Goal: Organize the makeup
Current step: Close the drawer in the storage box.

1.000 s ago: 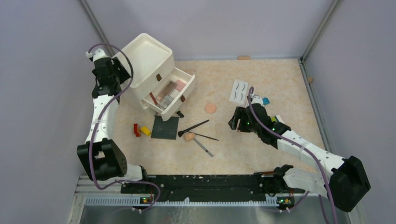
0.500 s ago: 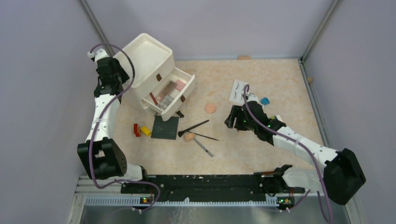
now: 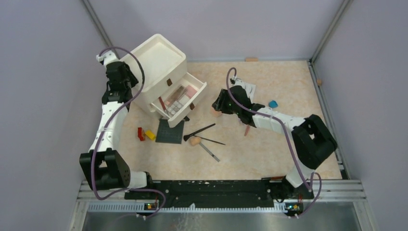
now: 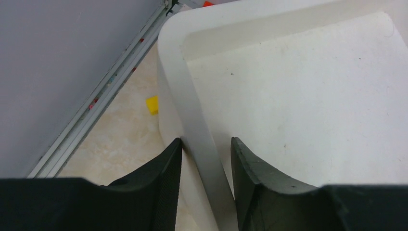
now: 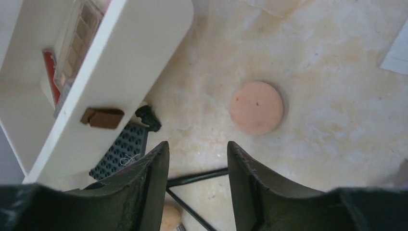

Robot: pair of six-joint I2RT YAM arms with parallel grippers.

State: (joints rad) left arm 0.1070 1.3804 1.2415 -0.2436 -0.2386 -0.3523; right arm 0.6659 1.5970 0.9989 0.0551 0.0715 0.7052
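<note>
The round peach puff [image 3: 215,112] lies on the table just below my right gripper [image 3: 220,102], which is open and empty. In the right wrist view the puff [image 5: 256,107] sits ahead and right of the gripper [image 5: 197,147], and thin dark brush handles [image 5: 199,177] cross between the fingers. The white drawer unit [image 3: 159,60] has its drawer [image 3: 182,98] open, holding a palette, a pink compact and a red pencil. My left gripper [image 3: 119,77] is shut on the unit's top rim [image 4: 192,106]. The eyelash card [image 3: 249,86] is partly hidden by my right arm.
Two dark brushes [image 3: 199,131], a peach sponge [image 3: 194,141] and a silver pencil [image 3: 210,152] lie mid-table. A pinkish tube [image 3: 247,130] and a blue piece [image 3: 273,103] lie to the right. The dark studded plate [image 3: 170,131], red brick [image 3: 141,134] and yellow brick [image 3: 150,134] sit below the drawer.
My right arm swung left from beside the eyelash card to over the puff. My left gripper moved right, and the drawer unit shifted right with it.
</note>
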